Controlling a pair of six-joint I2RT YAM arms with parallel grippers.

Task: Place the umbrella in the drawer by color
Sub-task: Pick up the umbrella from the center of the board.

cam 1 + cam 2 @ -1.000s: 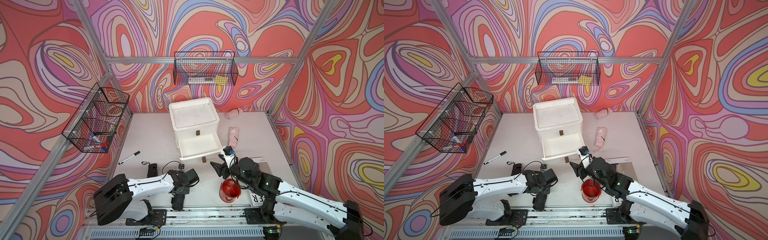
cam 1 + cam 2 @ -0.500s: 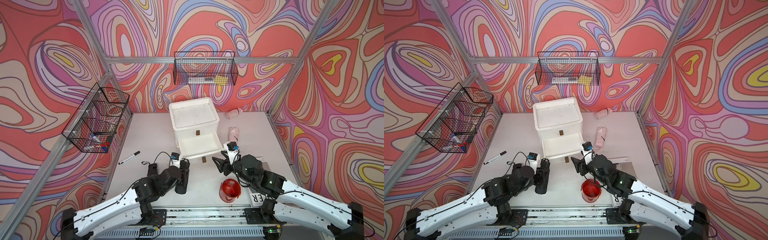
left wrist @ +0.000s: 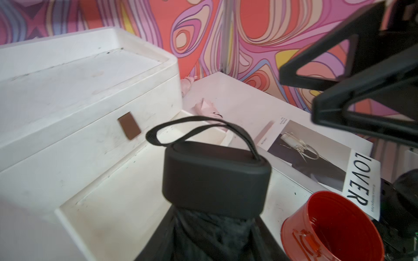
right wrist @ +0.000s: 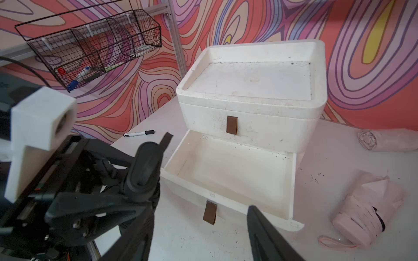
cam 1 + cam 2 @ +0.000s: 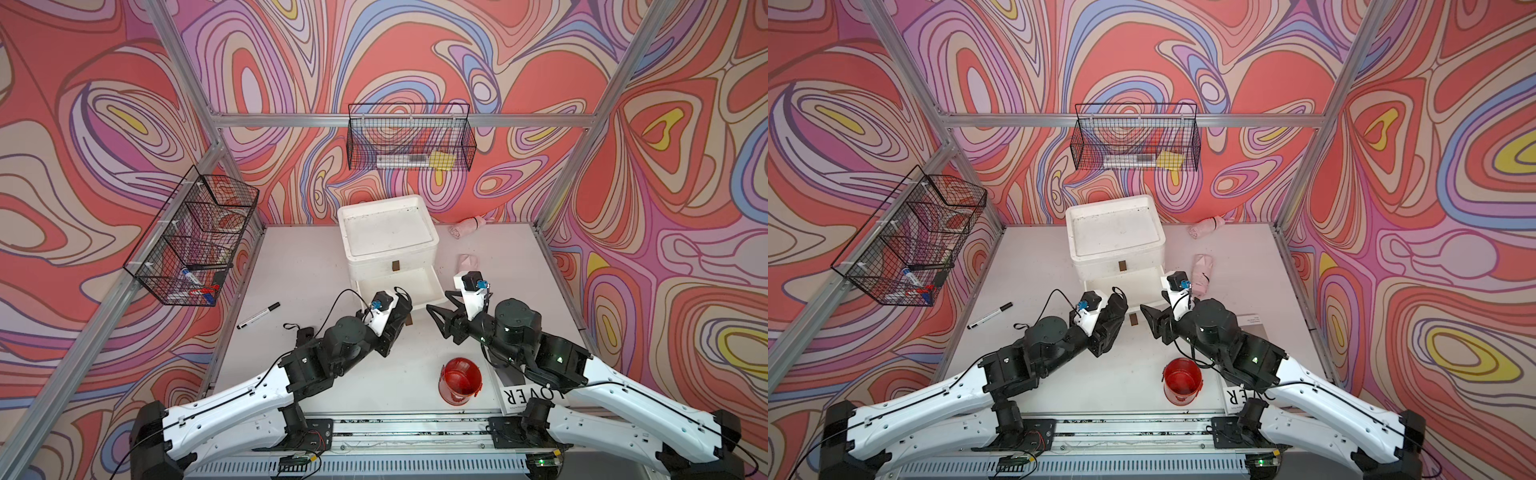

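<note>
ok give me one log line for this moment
left gripper: shut on black umbrella | right gripper: open, empty | lower drawer: open, empty | pink umbrellas: on table

"LOVER" in big black capitals on white strip of magazine (image 3: 359, 180) cover, smaller print beside it illegible

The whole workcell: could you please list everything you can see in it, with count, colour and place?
drawer unit: 1, white, back centre of the table; its lower drawer is open and empty.
black umbrellas: 2, folded; one in the left gripper at the open drawer, the other on the left of the table.
pink umbrellas: 2, folded; one by the back wall, the other on the table right of the drawer.
marker: 1, black and white, left side of the table.
bucket: 1, red, front of the table.
magazine: 1, black and white, front right.
wire baskets: 2, black; one on the left wall, the other on the back wall.
left gripper: shut on a black umbrella.
right gripper: open, empty, near the drawer's front corner.
</note>
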